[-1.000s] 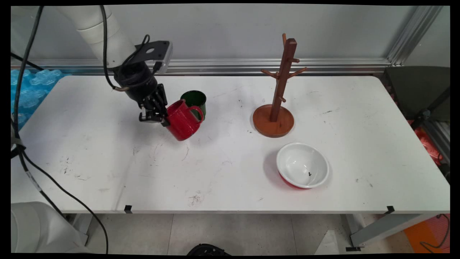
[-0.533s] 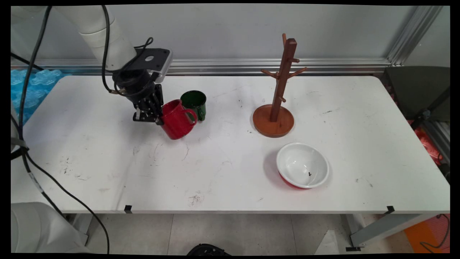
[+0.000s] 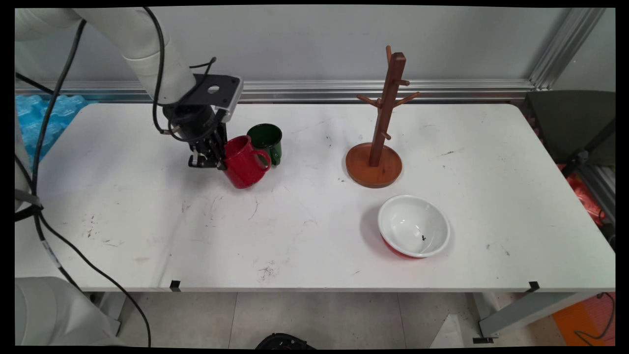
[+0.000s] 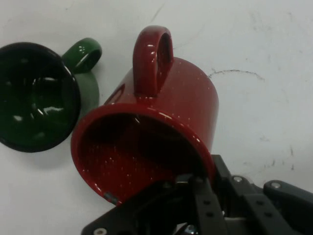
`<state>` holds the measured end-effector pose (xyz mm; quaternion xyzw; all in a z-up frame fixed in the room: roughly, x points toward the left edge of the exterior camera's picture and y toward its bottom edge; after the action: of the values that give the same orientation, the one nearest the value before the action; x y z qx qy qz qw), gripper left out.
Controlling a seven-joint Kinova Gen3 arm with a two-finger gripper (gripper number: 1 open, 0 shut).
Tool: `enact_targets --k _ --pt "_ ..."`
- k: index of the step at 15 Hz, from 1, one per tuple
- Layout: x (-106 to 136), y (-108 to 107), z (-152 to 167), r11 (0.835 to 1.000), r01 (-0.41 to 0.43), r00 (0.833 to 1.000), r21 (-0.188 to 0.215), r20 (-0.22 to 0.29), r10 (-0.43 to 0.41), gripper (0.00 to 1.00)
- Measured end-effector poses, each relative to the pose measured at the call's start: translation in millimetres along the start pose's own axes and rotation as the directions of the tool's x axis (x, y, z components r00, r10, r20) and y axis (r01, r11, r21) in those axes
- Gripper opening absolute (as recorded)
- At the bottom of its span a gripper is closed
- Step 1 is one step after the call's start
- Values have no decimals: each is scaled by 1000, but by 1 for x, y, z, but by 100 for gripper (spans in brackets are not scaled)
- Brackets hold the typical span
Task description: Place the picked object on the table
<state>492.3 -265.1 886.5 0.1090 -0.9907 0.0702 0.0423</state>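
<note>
My black gripper (image 3: 222, 158) is shut on the rim of a red mug (image 3: 244, 162), holding it tilted with its handle toward the right, low over the table. In the hand view the red mug (image 4: 156, 127) fills the centre, its rim clamped between one finger inside and one outside, handle pointing up in the picture. A dark green mug (image 3: 266, 140) stands upright just behind the red one; the hand view shows the green mug (image 4: 36, 95) at the left, close beside the red mug.
A wooden mug tree (image 3: 381, 132) on a round base stands right of centre. A white bowl (image 3: 414, 232) with a red outside sits nearer the front. Blue wrapping (image 3: 44, 118) lies off the table's left end.
The gripper has carried the red mug back toward the green mug and lowered it; the mug is less tilted now than a second ago.
</note>
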Motion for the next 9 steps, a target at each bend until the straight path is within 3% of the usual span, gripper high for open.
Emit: enact_targets --k 9 --pt "11 8 22 1000 15 1000 3 13 -15 0"
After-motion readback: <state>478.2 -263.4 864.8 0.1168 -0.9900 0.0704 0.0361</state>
